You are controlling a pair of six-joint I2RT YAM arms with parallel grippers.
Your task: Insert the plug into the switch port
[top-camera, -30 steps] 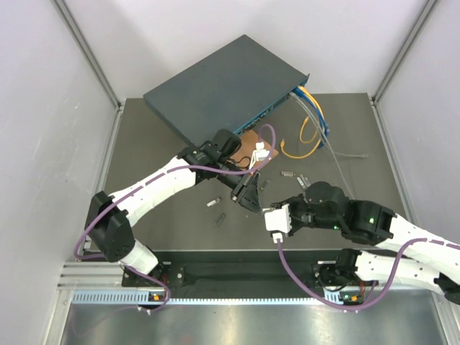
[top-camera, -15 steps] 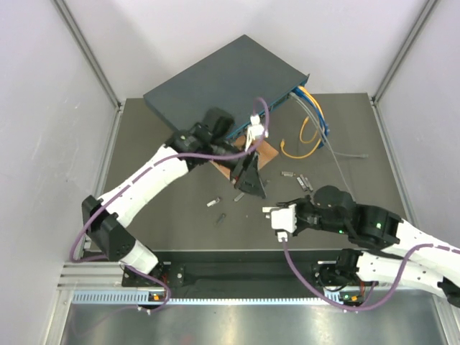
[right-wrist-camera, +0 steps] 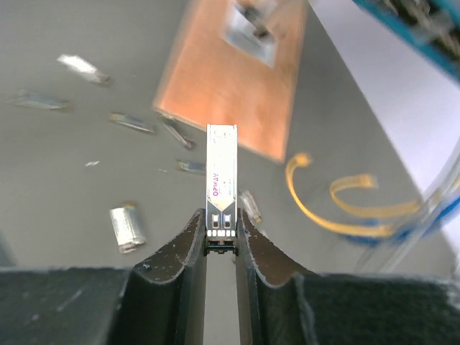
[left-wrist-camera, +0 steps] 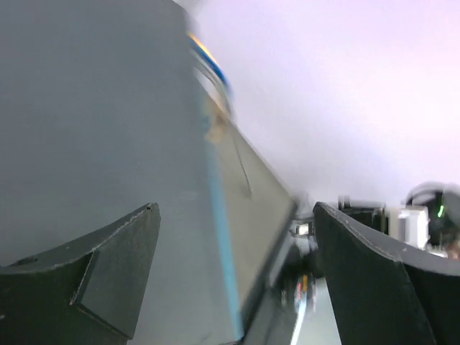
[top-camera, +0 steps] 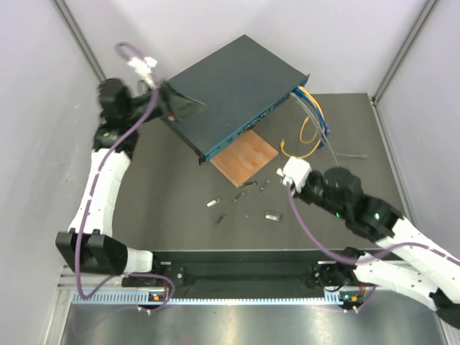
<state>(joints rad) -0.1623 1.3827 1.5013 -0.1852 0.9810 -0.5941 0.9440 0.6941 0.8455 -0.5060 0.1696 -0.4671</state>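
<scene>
The switch (top-camera: 230, 83) is a flat dark blue-grey box lying askew at the back of the table, its teal face (top-camera: 241, 133) turned toward the front right. My left gripper (top-camera: 183, 108) hovers over the switch's left corner. Its fingers are wide open with nothing between them, and the switch top (left-wrist-camera: 93, 129) fills about the left half of the left wrist view. My right gripper (right-wrist-camera: 221, 215) is shut on the silver plug (right-wrist-camera: 221, 169), which sticks straight out from the fingertips toward the wooden square (right-wrist-camera: 244, 79). From above, the right wrist camera (top-camera: 296, 171) hides all but the tip of the plug.
A thin brown wooden square (top-camera: 245, 157) lies in front of the teal face. Several loose silver modules lie scattered on the mat, one of them (top-camera: 272, 215) near the right wrist. A yellow cable (top-camera: 302, 147) and blue cables (top-camera: 316, 115) trail from the switch's right end.
My left arm swung from the wooden square up to the switch's far left corner and its jaws opened. My right arm moved back and right, still holding the plug.
</scene>
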